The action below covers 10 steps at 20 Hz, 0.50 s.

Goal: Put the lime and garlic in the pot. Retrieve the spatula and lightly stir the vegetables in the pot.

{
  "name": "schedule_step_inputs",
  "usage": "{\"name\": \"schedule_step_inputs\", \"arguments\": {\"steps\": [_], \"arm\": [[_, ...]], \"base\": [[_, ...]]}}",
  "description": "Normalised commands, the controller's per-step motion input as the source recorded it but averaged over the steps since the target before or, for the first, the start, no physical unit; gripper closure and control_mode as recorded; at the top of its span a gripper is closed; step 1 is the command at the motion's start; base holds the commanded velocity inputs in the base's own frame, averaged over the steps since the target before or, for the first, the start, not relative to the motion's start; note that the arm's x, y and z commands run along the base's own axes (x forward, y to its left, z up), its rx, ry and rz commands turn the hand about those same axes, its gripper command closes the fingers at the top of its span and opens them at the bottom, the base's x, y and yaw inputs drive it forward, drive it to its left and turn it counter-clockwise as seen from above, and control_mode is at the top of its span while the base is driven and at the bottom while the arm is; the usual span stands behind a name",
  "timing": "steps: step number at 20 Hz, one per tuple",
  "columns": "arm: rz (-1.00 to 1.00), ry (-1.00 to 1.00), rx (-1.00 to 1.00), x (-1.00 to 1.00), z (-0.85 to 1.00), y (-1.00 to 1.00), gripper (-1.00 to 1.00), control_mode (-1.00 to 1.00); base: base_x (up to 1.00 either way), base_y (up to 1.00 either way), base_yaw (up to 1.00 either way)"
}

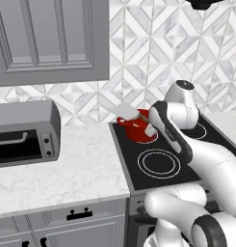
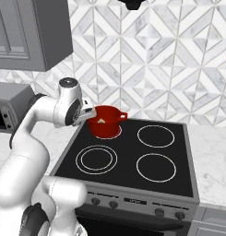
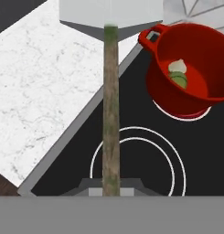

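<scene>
1. Left base view: white arm fills lower right; spatula blade at centre overlaps the red pot rim; bare marble counter lower left.
2. Right base view: pot on the rear-left burner, three burners free.
3. Hand view: gripper pinches the spatula's wooden handle bottom centre; garlic and lime lie in the pot, upper right.

A home kitchen, seemingly: black stovetop, marble counter, grey cabinets, tiled backsplash.
</scene>
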Motion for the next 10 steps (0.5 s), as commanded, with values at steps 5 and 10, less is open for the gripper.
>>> {"name": "schedule_step_inputs", "arguments": {"steps": [5,10], "arm": [[-0.07,0.19,0.13,0.52,0.0,-0.27,1.0,-1.0],[-0.16,0.24,0.16,0.37,0.0,-0.3,1.0,-1.0]], "base": [[0.0,0.0,0.0],[0.0,0.0,0.0]]}}
